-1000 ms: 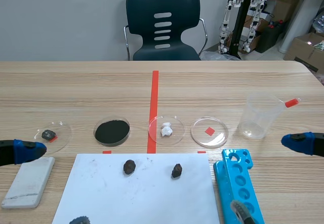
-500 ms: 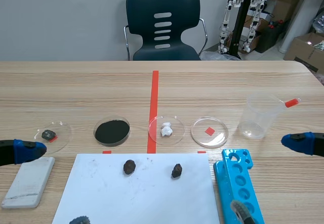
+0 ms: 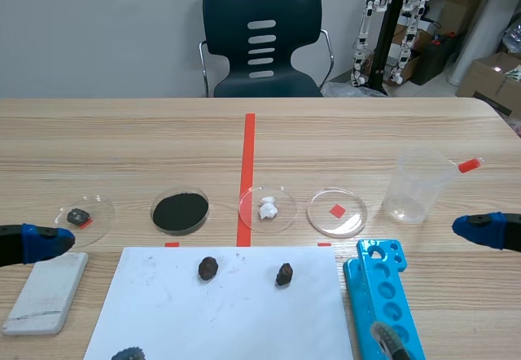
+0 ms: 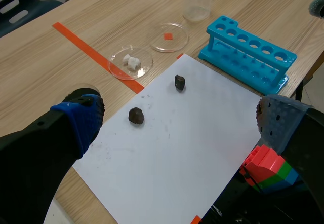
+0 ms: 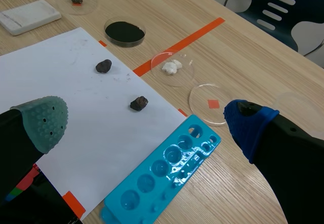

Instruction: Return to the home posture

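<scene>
Left hand [image 4: 177, 120] and right hand [image 5: 147, 120] hover low over the table [image 3: 366, 132], fingers spread.

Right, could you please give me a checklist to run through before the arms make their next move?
1. Check the left claw is open and empty: ok.
2. Check the right claw is open and empty: ok.
3. Check the clear beaker stands upright, apart from the right claw: ok.
4. Check the blue rack is clear of the right claw: ok.
5. Check for a gap between the pale block and the left claw beside it: ok.
</scene>
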